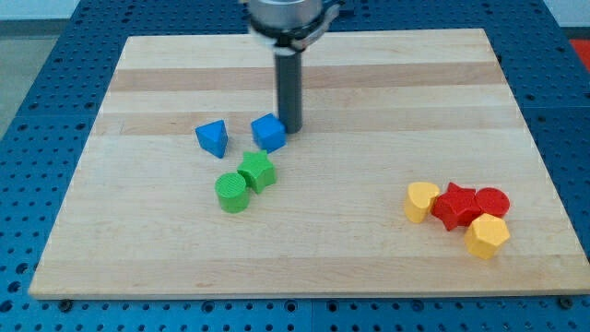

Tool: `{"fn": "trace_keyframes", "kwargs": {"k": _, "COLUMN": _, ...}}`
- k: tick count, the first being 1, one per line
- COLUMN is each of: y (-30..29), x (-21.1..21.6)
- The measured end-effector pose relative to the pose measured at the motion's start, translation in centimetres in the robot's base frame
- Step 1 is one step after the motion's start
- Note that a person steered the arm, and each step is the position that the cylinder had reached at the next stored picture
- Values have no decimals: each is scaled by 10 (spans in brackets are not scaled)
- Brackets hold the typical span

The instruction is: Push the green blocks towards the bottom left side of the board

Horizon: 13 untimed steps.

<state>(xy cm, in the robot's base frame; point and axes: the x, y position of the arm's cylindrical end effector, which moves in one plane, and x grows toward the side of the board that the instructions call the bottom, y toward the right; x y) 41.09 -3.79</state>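
Observation:
A green cylinder (232, 193) and a green star-shaped block (257, 171) lie touching, left of the board's middle. My tip (291, 128) stands above and to the right of them, against the right side of a blue cube (268, 133). The tip is apart from both green blocks.
A blue triangular block (213, 138) lies left of the blue cube. At the lower right sits a cluster: a yellow heart-like block (421, 201), a red star (454, 205), a red cylinder (491, 201) and a yellow hexagon (486, 237). The wooden board (138, 267) rests on a blue pegboard.

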Motion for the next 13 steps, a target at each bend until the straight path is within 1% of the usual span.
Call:
{"fn": "trace_keyframes", "kwargs": {"k": 2, "y": -20, "x": 61}}
{"fn": "trace_keyframes", "kwargs": {"k": 5, "y": -63, "x": 119}}
{"fn": "trace_keyframes", "kwargs": {"k": 6, "y": -55, "x": 105}}
{"fn": "trace_keyframes", "kwargs": {"k": 7, "y": -24, "x": 76}}
{"fn": "trace_keyframes", "kwargs": {"k": 8, "y": -17, "x": 110}}
{"fn": "trace_keyframes", "kwargs": {"k": 9, "y": -48, "x": 146}}
{"fn": "trace_keyframes", "kwargs": {"k": 10, "y": -78, "x": 167}}
{"fn": "trace_keyframes", "kwargs": {"k": 11, "y": -105, "x": 170}}
{"fn": "trace_keyframes", "kwargs": {"k": 12, "y": -85, "x": 170}}
{"fn": "trace_keyframes", "kwargs": {"k": 13, "y": -33, "x": 206}}
